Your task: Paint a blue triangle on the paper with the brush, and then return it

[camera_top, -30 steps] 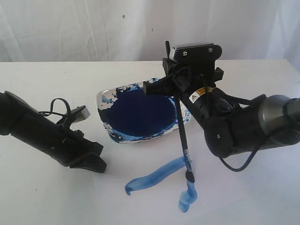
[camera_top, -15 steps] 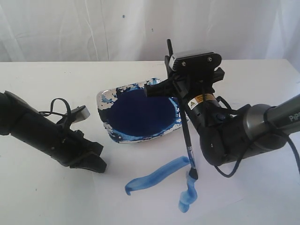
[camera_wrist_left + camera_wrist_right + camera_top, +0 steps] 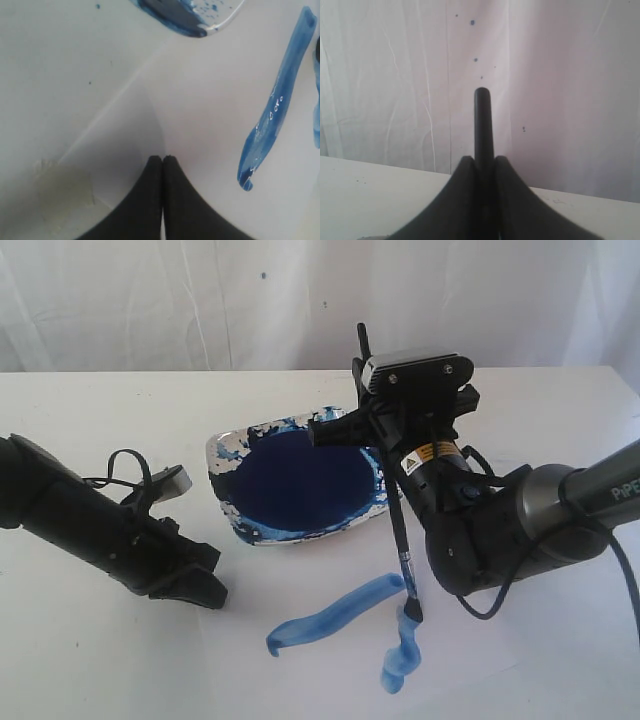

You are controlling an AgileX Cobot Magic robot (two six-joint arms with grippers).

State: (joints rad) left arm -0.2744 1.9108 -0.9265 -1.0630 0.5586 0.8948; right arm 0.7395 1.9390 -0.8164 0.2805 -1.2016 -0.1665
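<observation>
brush (image 3: 399, 536) stands on paper (image 3: 335, 665) before the dish (image 3: 222, 454)

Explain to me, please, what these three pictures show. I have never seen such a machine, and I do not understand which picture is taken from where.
The machine is a robot with a left arm and a right arm, each ending in a pincer. The wide picture comes from a camera off the arms. The other two come from small cameras on the wrists, each looking along its own pincer.

On the white table lie a sheet of paper and a dish of dark blue paint. The right pincer is shut on a brush. Its tip is down at the paper, by two light-blue strokes of the unfinished blue triangle. The left pincer is shut and holds nothing.
</observation>
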